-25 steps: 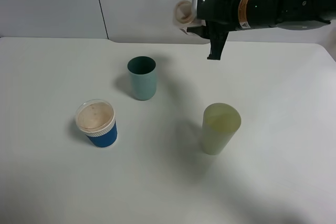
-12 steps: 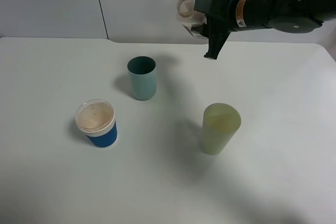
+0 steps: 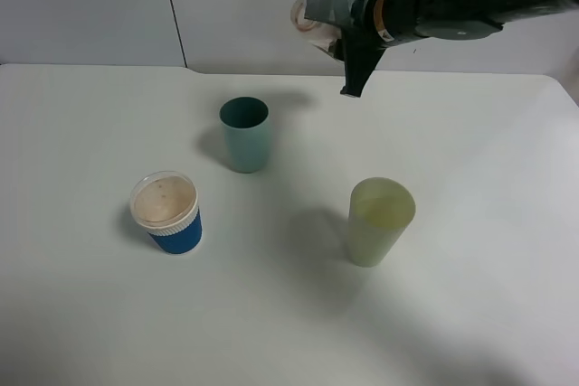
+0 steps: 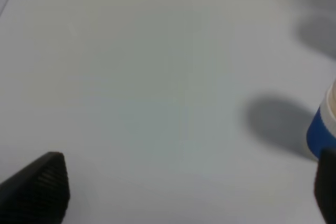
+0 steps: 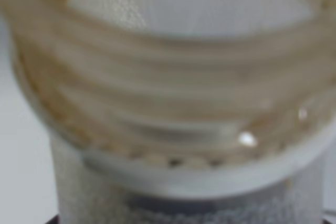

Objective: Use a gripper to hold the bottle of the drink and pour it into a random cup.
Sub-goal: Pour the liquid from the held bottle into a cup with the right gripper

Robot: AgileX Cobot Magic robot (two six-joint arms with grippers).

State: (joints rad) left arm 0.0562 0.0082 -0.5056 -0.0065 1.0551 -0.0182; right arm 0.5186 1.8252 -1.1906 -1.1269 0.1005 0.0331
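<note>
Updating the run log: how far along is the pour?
Done: the right gripper grips the bottle, raised high. In hand: the bottle is tipped near horizontal, up and right of the teal cup in the high view, seemingly not yet over it. Left: line the mouth up with the cup and pour; no stream is visible.

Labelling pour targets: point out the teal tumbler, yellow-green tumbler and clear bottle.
Pale teal plastic tumbler [image 3: 245, 146], exterior high view, outer wall.
Pale yellow-green plastic tumbler [image 3: 378, 234], exterior high view, outer wall.
Small clear plastic bottle [image 5: 168, 103], right wrist view, threaded neck.
</note>
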